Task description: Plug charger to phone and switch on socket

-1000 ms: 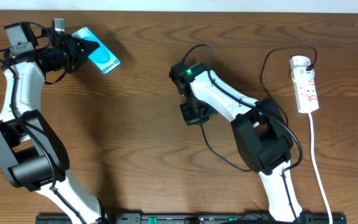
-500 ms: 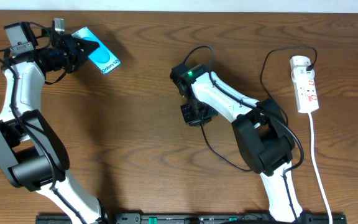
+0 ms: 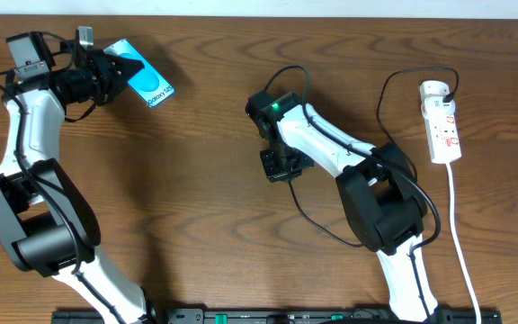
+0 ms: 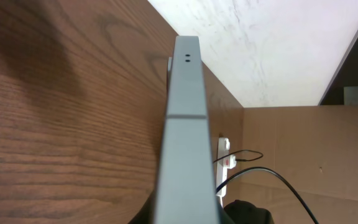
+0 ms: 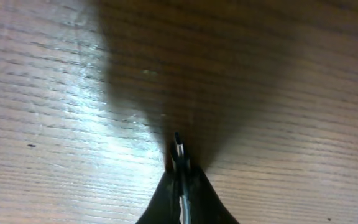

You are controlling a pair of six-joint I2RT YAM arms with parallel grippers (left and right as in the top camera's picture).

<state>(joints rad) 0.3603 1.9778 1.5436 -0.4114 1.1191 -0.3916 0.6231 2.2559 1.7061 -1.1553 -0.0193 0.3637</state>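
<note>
Left gripper (image 3: 122, 71) is clamped on the phone (image 3: 147, 82), held edge-up off the table (image 3: 205, 180) at the far-left corner. Right gripper (image 3: 280, 166) is pinched fully closed at mid-table, with the charger (image 3: 306, 214) plug tip (image 5: 177, 140) poking out between the pads, well apart from the socket (image 3: 442, 126). Versus a second ago, the right wrist has barely nudged and the left arm is unchanged; the right arm is folded inward, gripper pointing down.
</note>
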